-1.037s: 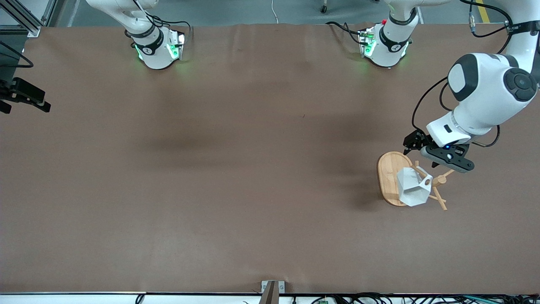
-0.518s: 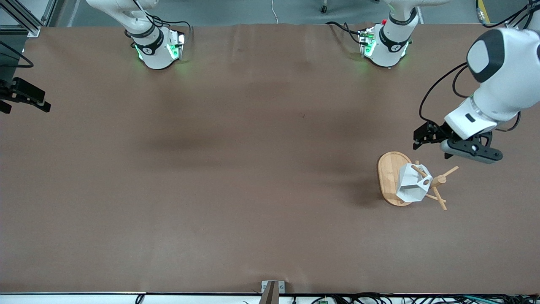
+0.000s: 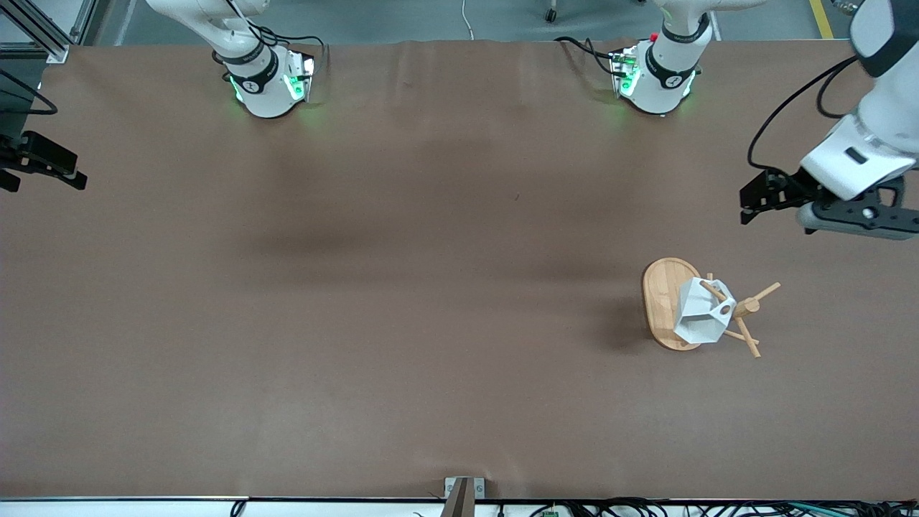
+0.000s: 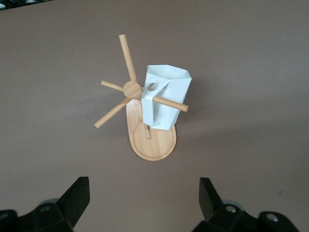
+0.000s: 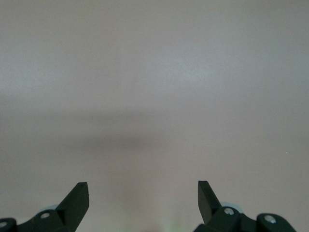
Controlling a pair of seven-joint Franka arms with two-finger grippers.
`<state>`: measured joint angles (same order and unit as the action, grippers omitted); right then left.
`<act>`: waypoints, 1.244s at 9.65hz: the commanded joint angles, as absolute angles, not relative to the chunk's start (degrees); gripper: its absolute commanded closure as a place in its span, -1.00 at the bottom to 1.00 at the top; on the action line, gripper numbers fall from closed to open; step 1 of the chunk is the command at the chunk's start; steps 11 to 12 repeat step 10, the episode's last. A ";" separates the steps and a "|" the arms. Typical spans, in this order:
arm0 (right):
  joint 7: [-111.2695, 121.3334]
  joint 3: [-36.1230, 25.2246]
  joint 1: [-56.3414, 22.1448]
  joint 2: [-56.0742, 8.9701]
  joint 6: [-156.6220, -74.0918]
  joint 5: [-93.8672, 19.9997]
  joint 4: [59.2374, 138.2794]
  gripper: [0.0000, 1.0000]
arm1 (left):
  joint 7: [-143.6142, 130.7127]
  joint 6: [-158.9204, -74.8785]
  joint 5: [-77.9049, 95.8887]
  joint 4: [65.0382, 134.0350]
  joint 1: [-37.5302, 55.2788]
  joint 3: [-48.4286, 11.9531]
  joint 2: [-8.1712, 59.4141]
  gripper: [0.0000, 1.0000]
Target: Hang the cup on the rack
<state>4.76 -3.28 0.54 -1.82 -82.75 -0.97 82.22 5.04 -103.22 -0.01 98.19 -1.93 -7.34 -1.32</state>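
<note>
The white faceted cup (image 3: 695, 321) (image 4: 170, 92) hangs on the bamboo rack (image 3: 659, 301) (image 4: 153, 146), with one peg through the hole in its handle. Nothing is gripping it. The rack stands toward the left arm's end of the table, its other pegs bare. My left gripper (image 3: 859, 218) (image 4: 144, 194) is open and empty, up in the air over bare table beside the rack, closer to the arms' bases and to the table's end. My right gripper (image 5: 143, 193) is open and empty over bare table, and that arm waits.
The brown table (image 3: 402, 301) is bare around the rack. Both arm bases (image 3: 269, 82) (image 3: 657, 79) stand along the edge farthest from the front camera. My black right gripper sticks in at the right arm's end of the table.
My left gripper has drawn away from the rack, rising and moving toward the table's end and the bases. The cup swung slightly and settled on its peg. The right arm has not moved.
</note>
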 commanded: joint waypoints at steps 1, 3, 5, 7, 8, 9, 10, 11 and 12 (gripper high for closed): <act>4.48 -2.99 0.88 -0.18 -82.88 -0.62 83.85 -0.98 | 4.22 -99.51 -0.44 96.07 -2.29 -7.56 0.18 -1.00; 4.57 -2.99 0.88 -0.18 -82.88 -0.62 83.76 -0.98 | 1.43 -95.56 -0.35 93.88 -2.29 -7.73 0.00 -1.00; 4.48 -2.99 0.88 -0.18 -82.88 -0.62 83.76 -0.98 | -3.49 -93.52 -0.35 93.17 -2.29 -8.35 -0.61 -1.00; 4.48 -2.99 0.88 -0.26 -82.88 -0.62 83.76 -0.99 | -3.78 -92.99 -0.79 93.16 -2.29 -9.49 -0.70 -1.00; 4.48 -2.99 0.97 -0.26 -82.88 -0.62 83.76 -0.99 | -3.69 -92.64 -0.70 92.55 -2.37 -9.84 -0.88 -1.00; 4.57 -2.99 0.97 -0.18 -82.88 -0.62 83.76 -0.99 | -3.69 -92.29 -0.44 92.46 -2.63 -9.76 -0.97 -1.00; 4.57 -2.99 0.97 -0.18 -82.88 -0.62 83.76 -0.99 | -3.60 -92.11 -0.44 92.46 -2.81 -9.67 -1.05 -1.00; 4.57 -2.99 0.97 -0.18 -82.88 -0.62 83.76 -0.99 | -3.60 -92.11 -0.44 92.46 -2.81 -9.67 -1.05 -1.00; 4.57 -2.99 0.97 -0.18 -82.88 -0.62 83.76 -0.99 | -3.60 -92.11 -0.44 92.46 -2.81 -9.67 -1.05 -1.00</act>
